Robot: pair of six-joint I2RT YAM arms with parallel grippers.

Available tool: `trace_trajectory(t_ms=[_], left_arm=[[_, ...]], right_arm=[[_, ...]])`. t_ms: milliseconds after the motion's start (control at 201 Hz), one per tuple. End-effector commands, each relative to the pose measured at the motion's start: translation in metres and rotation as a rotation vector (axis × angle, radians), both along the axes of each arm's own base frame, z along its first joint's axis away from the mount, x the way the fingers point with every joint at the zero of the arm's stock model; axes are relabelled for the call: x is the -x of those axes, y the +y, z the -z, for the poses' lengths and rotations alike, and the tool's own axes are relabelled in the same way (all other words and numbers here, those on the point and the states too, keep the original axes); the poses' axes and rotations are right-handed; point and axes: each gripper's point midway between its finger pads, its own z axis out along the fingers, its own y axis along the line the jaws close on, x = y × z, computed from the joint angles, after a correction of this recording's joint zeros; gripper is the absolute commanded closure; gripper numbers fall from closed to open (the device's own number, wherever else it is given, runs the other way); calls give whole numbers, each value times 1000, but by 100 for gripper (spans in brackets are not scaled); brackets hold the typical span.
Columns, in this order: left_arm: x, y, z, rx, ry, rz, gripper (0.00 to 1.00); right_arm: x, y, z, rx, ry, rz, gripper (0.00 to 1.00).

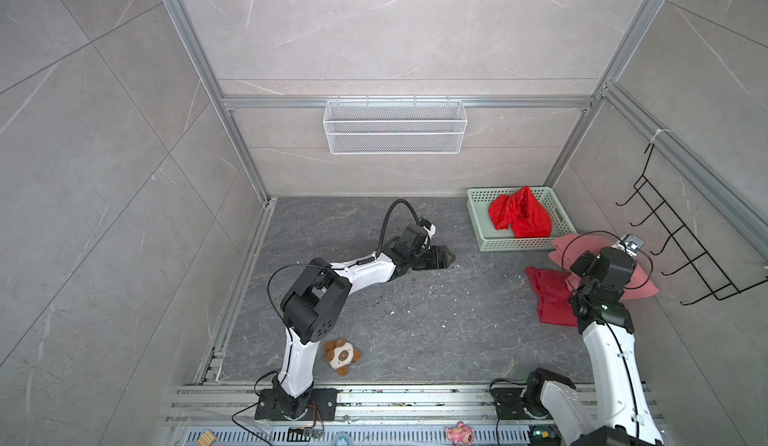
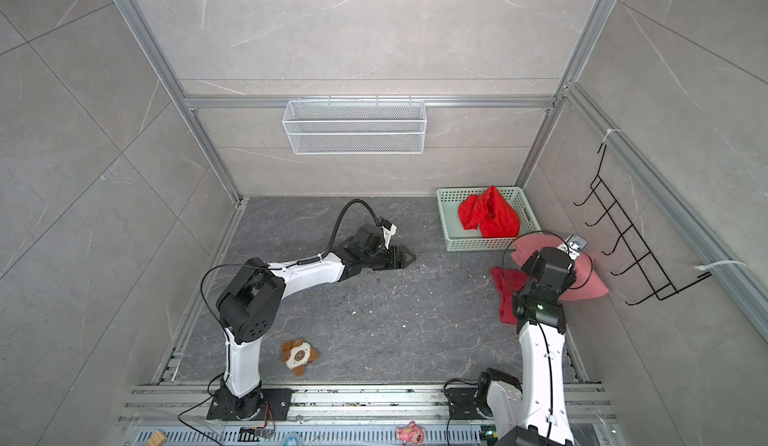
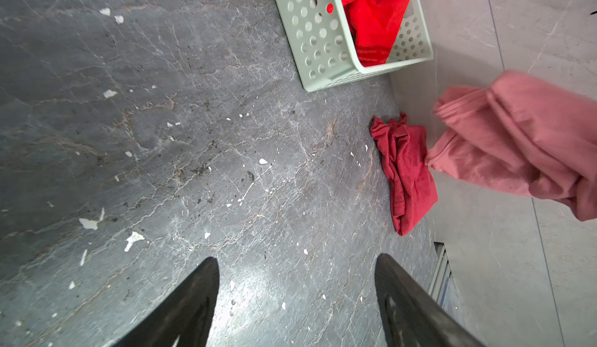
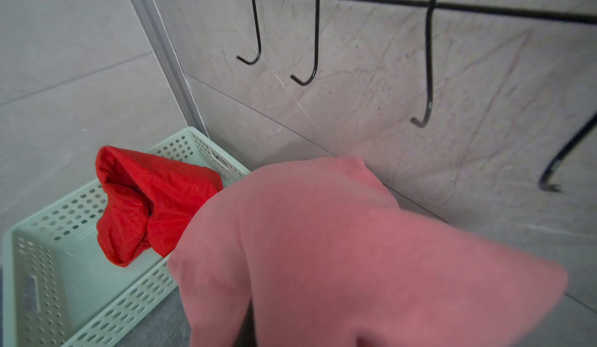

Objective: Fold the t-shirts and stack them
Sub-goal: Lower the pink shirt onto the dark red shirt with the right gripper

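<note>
Salmon-pink t-shirt [image 3: 523, 142]; crimson t-shirt [image 3: 407, 174]; scarlet t-shirt [image 3: 374, 12]; mint-green basket [image 3: 310, 38]; grey-veined tabletop [image 3: 193, 135]

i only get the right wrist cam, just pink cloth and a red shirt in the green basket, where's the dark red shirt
observer: The dark crimson t-shirt lies crumpled on the table, just in front of the basket on the robot's side.
operator: ok and what's the left gripper doing
observer: The left gripper is open and empty, over bare table near the middle.
operator: anything else lying around down there
observer: A small brown-and-white plush toy lies beside the base of the left arm, far from the shirts.
</note>
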Motion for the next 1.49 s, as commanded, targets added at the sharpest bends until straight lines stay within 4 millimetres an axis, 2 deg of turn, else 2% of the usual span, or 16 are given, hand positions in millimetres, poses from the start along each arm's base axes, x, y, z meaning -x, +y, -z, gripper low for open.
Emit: trace_trajectory(t_ms=[0, 50, 109, 279, 343, 448, 592, 727, 816, 846, 886, 946, 965, 1164, 1289, 1488], left_arm=[[-1, -10, -14, 33, 2, 21, 22], [0, -11, -13, 31, 6, 24, 22], [1, -12, -12, 29, 12, 27, 22], [3, -14, -19, 29, -3, 32, 22], [3, -16, -24, 31, -18, 41, 22], [2, -17, -28, 33, -24, 43, 22], [4, -20, -29, 40, -25, 57, 22], [7, -20, -29, 49, -18, 71, 22], [10, -18, -27, 50, -14, 75, 22], [11, -17, -26, 49, -14, 74, 22], [12, -16, -26, 51, -15, 75, 22], [14, -15, -25, 52, -13, 76, 22], [14, -15, -24, 51, -12, 77, 22], [16, -22, -24, 75, 3, 109, 22], [18, -25, -23, 88, 11, 124, 22], [20, -27, -22, 103, 21, 143, 22]], right_arm=[[10, -1, -38, 80, -181, 25, 100], [10, -6, -24, 80, -157, 50, 100], [1, -11, 2, 54, -95, 56, 100], [-17, -11, 61, -88, 58, 34, 100], [-18, -8, 73, -127, 82, 22, 100], [-7, -1, 90, -227, 94, 49, 100], [6, 21, 116, -386, 135, 20, 100], [20, 28, 148, -518, 255, 89, 76], [33, 32, 166, -598, 312, 157, 52], [35, 35, 169, -617, 308, 163, 48], [40, 36, 169, -635, 294, 183, 37], [46, 38, 164, -647, 262, 199, 5], [49, 39, 161, -650, 251, 203, 1], [77, 40, 132, -647, 141, 274, 0], [87, 35, 112, -604, 78, 302, 0], [80, 33, 120, -620, 55, 288, 1]])
